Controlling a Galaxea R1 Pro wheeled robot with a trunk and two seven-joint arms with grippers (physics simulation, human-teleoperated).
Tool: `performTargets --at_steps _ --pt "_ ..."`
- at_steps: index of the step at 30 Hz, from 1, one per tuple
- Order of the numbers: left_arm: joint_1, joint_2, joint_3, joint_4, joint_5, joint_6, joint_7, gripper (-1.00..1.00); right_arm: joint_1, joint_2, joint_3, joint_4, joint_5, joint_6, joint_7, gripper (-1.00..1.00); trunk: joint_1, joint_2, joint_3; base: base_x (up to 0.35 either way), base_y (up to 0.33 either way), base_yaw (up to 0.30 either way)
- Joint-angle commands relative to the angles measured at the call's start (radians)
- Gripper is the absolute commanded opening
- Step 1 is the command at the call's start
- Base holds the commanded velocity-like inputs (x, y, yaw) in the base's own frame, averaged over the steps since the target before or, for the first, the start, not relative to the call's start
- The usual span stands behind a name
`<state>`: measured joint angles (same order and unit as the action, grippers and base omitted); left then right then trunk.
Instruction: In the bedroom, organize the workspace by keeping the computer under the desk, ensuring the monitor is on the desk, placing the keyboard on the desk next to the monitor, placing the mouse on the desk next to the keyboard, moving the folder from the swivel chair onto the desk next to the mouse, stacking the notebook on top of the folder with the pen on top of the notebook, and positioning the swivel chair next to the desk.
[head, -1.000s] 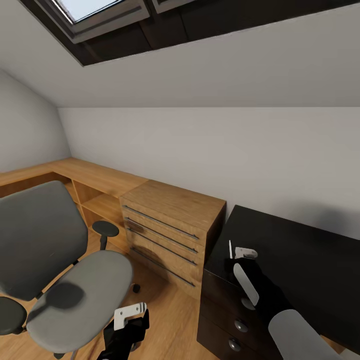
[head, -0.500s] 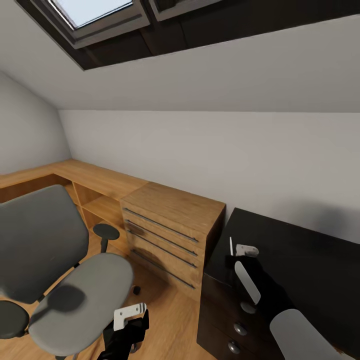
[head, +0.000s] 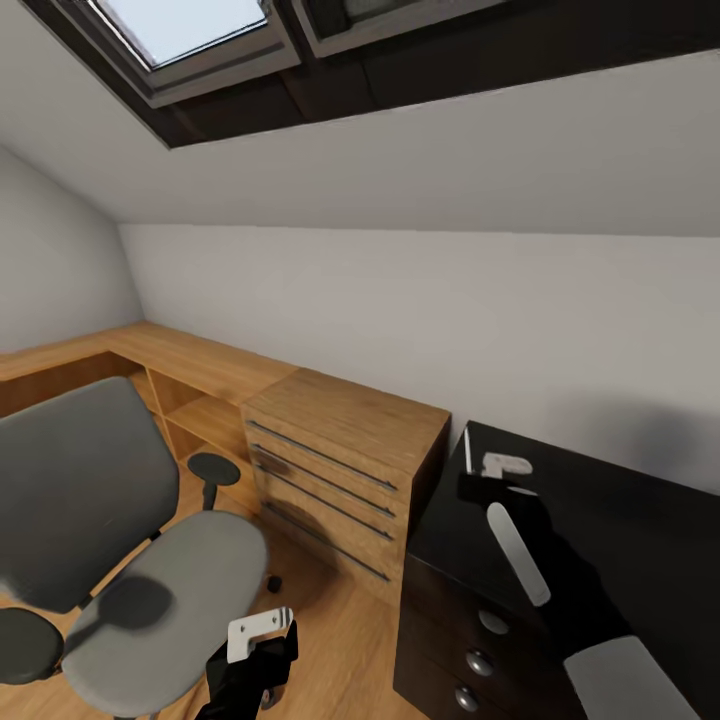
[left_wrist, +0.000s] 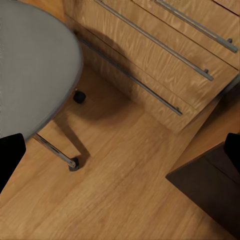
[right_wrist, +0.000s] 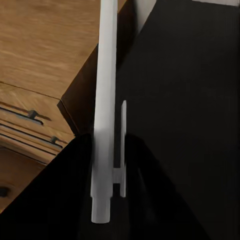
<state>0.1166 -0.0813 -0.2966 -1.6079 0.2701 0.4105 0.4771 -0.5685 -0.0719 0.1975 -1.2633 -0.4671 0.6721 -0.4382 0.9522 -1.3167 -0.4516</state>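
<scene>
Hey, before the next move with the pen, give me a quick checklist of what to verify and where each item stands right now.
1. Pen held firmly by right gripper: ok, fingers closed on it.
2. Right gripper over the desk: ok.
3. Notebook ready under the pen: not ok, the black top beneath it is bare.
4. Where the notebook lies: cannot tell.
5. Left gripper free: ok, open above the floor by the swivel chair.
6. Folder off the chair seat: ok, the visible seat is bare.
</scene>
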Motion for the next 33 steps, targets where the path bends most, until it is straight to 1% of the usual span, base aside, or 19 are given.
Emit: performTargets --at_steps 1,3,4,5,10,11,12,13,14,16,17,18,20,21,22,23,25,29,33 --pt "0.000 0.000 -0.001 -0.001 0.009 0.002 0.008 1.00 0.003 -0.001 -0.002 -0.014 -0.011 0.003 -0.010 -1.00 -0.004 0.007 0.002 0.000 0.000 0.000" --pt "0.000 0.000 -0.001 0.001 0.009 0.002 0.008 1.00 0.014 -0.002 -0.023 -0.051 -0.011 0.006 -0.011 -1.00 -0.012 0.021 0.009 0.000 0.000 0.000" --pt "-0.001 -0.001 -0.002 0.011 0.009 0.004 0.007 1.00 0.046 -0.001 -0.075 -0.130 -0.020 0.025 -0.011 -1.00 -0.015 0.028 0.012 0.000 0.000 0.000" --pt "-0.001 -0.001 -0.002 0.015 0.009 0.005 0.007 1.00 0.051 -0.001 -0.083 -0.148 -0.028 0.034 -0.011 -1.00 -0.019 0.035 0.015 0.000 0.000 0.000" --pt "-0.001 -0.002 -0.002 0.033 0.011 0.007 0.007 1.00 0.058 -0.002 -0.095 -0.181 -0.055 0.056 -0.011 -1.00 -0.038 0.070 0.031 0.000 0.000 0.000" --pt "-0.001 -0.002 -0.002 0.041 0.011 0.008 0.007 1.00 0.059 -0.002 -0.096 -0.184 -0.058 0.058 -0.011 -1.00 -0.042 0.077 0.034 0.000 0.000 0.000" --pt "0.000 -0.002 -0.002 0.067 0.012 0.008 0.007 1.00 0.059 -0.002 -0.098 -0.188 -0.061 0.061 -0.011 -1.00 -0.046 0.084 0.037 0.000 0.000 0.000" --pt "0.000 0.000 -0.001 0.303 0.010 0.001 0.008 1.00 0.067 -0.002 -0.105 -0.195 -0.069 0.067 -0.011 -1.00 -0.050 0.091 0.040 0.000 0.000 -0.214" --pt "0.000 0.001 -0.001 0.333 0.011 0.000 0.008 1.00 0.069 -0.002 -0.105 -0.195 -0.069 0.067 -0.011 -1.00 -0.054 0.098 0.044 0.000 0.000 -0.234" --pt "0.000 0.001 0.000 0.364 0.011 -0.001 0.007 1.00 0.071 -0.002 -0.105 -0.195 -0.069 0.067 -0.011 -1.00 -0.061 0.112 0.051 0.000 0.000 -0.244" --pt "0.000 0.001 0.002 0.419 0.010 -0.004 0.006 1.00 0.073 -0.002 -0.105 -0.195 -0.070 0.067 -0.011 -1.00 -0.065 0.119 0.055 0.000 0.000 -0.260" --pt "0.000 0.001 0.003 0.436 0.009 -0.007 0.005 1.00 0.073 -0.002 -0.105 -0.195 -0.070 0.067 -0.011 -1.00 -0.065 0.119 0.056 0.000 0.000 -0.263" --pt "0.000 0.001 0.005 0.485 0.008 -0.035 0.004 1.00 0.074 -0.002 -0.105 -0.195 -0.071 0.067 -0.011 -1.00 -0.065 0.119 0.057 0.000 0.000 -0.272" --pt "0.000 0.001 0.005 0.492 0.008 -0.046 0.003 1.00 0.074 -0.002 -0.105 -0.195 -0.071 0.067 -0.011 -1.00 -0.065 0.119 0.057 0.000 0.000 -0.278" --pt "0.000 0.002 0.006 0.508 0.009 -0.080 0.002 1.00 0.074 -0.002 -0.105 -0.195 -0.074 0.067 -0.011 -1.00 -0.065 0.119 0.057 0.000 0.000 -0.285" --pt "-0.001 0.002 0.007 0.516 0.010 -0.099 0.002 1.00 0.074 -0.002 -0.105 -0.195 -0.076 0.067 -0.011 -1.00 -0.065 0.119 0.057 0.000 0.000 -0.289" --pt "-0.001 0.003 0.008 0.537 0.010 -0.121 0.002 1.00 0.075 -0.002 -0.107 -0.195 -0.084 0.067 -0.011 -1.00 -0.065 0.119 0.057 0.000 0.000 -0.292" --pt "-0.001 0.003 0.009 0.559 0.008 -0.136 0.002 1.00 0.075 -0.002 -0.121 -0.195 -0.090 0.068 -0.011 -1.00 -0.065 0.119 0.057 0.000 0.000 -0.297" --pt "-0.001 0.009 0.011 0.583 0.009 -0.185 0.001 1.00 0.076 -0.002 -0.132 -0.195 -0.092 0.068 -0.011 -1.00 -0.065 0.119 0.057 -0.023 0.000 -0.298"
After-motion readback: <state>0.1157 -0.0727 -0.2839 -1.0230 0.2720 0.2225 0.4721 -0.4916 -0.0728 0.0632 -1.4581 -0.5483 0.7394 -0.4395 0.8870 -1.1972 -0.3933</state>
